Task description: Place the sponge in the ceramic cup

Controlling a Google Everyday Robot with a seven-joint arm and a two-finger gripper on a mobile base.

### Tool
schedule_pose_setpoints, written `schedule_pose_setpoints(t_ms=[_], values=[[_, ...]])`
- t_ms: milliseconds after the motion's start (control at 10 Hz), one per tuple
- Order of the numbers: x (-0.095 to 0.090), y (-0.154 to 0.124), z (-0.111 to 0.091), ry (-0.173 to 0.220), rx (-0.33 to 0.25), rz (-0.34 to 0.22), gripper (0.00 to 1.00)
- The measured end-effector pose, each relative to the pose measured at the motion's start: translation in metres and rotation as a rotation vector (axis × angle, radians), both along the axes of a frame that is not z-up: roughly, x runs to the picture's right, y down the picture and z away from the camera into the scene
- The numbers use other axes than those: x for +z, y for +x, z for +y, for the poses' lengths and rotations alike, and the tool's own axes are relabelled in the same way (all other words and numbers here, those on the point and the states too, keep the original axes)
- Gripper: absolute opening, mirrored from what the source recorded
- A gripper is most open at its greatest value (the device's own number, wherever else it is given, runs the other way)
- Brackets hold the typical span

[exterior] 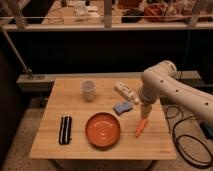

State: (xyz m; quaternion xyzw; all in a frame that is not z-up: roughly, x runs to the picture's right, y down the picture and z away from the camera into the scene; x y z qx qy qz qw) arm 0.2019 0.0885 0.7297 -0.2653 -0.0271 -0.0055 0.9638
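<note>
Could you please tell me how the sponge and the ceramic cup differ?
The sponge is a flat light-blue block; the ceramic cup is pale, round and upright. The sponge lies beside the gripper, which hangs just right of it; the ceramic cup stands farther left. Both rest on the table.

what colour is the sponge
The sponge is light blue, best seen in the camera view; the gripper hangs just right of it.

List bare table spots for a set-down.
Free: left side between the ceramic cup and the striped object; front strip of the table below the orange plate. Crowded: right of centre, where the packet, the sponge and an orange stick sit close, with the gripper hanging right of the sponge, above the stick.
</note>
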Motion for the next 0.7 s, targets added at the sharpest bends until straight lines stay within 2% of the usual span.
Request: schedule_pose_setpoints(t_ms=[700], values=[[0.012, -0.012, 0.002, 0.013, -0.003, -0.032, 0.8]])
